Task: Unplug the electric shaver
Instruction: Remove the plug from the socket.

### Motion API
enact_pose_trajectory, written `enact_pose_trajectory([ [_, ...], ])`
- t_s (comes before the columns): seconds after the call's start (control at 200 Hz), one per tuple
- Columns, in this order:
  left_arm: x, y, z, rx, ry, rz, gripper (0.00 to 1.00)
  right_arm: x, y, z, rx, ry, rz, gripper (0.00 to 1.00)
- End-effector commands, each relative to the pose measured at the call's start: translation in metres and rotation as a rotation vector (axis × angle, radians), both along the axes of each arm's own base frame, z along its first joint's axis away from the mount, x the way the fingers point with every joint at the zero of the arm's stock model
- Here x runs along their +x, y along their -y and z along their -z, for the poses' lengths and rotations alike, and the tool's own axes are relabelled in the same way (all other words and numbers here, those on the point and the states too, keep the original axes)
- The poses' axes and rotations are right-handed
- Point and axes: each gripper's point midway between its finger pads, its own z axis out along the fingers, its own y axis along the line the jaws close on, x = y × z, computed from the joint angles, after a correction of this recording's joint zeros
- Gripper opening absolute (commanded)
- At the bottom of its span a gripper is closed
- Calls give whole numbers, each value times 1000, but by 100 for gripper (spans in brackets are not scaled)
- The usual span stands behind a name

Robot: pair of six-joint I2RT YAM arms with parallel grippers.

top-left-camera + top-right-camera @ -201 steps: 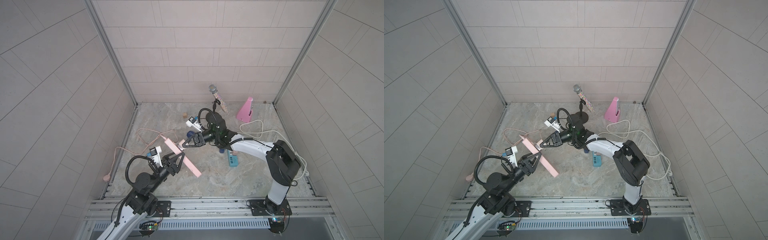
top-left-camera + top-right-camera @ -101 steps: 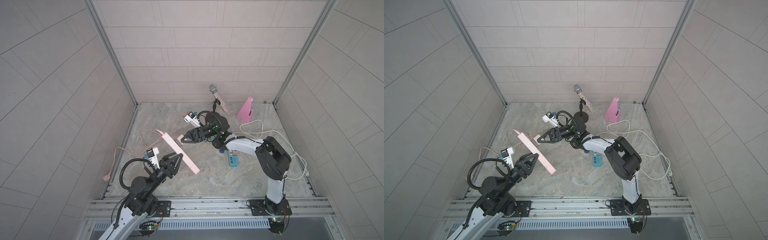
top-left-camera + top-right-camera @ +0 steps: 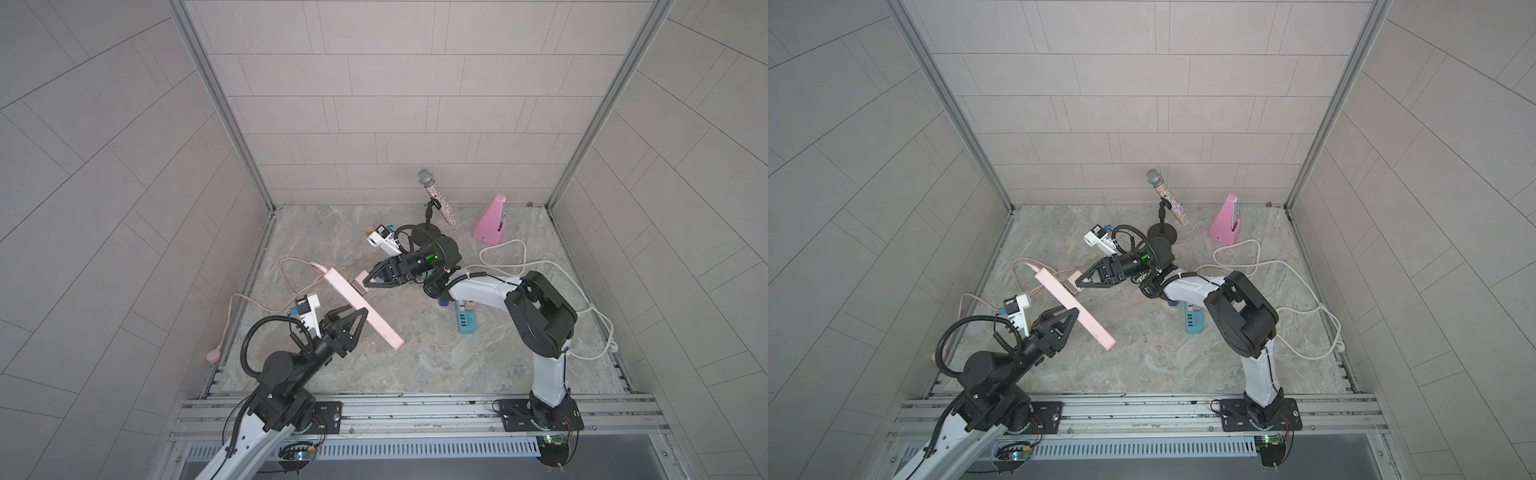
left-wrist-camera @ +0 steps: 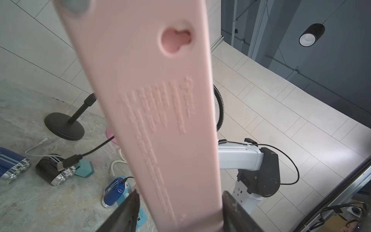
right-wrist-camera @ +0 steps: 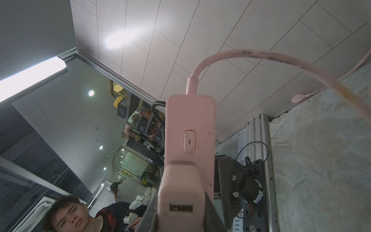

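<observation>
Pinching the squat pink adapter [image 5: 180, 192], right gripper [image 3: 369, 283] opposes left gripper [image 4: 179, 200] clamping the pink power strip [image 4: 150, 100].

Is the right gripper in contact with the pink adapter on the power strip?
Touching. The right wrist view shows the right gripper with a finger pressed against each side of the pink adapter, no gap, at the pink power strip.

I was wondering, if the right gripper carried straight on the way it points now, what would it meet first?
Most likely the pink power strip, almost at once. The right gripper is shut on the pink adapter, which looks seated in that strip, and the left gripper holds the strip directly ahead.
</observation>
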Motion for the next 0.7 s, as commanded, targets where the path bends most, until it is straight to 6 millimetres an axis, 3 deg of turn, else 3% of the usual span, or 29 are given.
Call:
enact_pose_trajectory([
  [0.0, 1, -4, -11, 2, 22, -27, 69, -12, 3, -14, 51, 47, -20, 0],
  [0.135, 3, -4, -11, 3, 19, -34, 70, -11, 3, -13, 47, 49, -18, 0],
  [0.345, 5, -5, -13, 20, 7, -48, 72, -4, -2, 11, -20, 44, 19, 0],
  [0.575, 5, -1, -14, 22, 9, -27, 56, -1, -1, 49, -211, 138, 112, 0],
  [0.695, 6, 1, -14, 13, 12, -21, 48, -10, 5, 54, -311, 235, 118, 0],
])
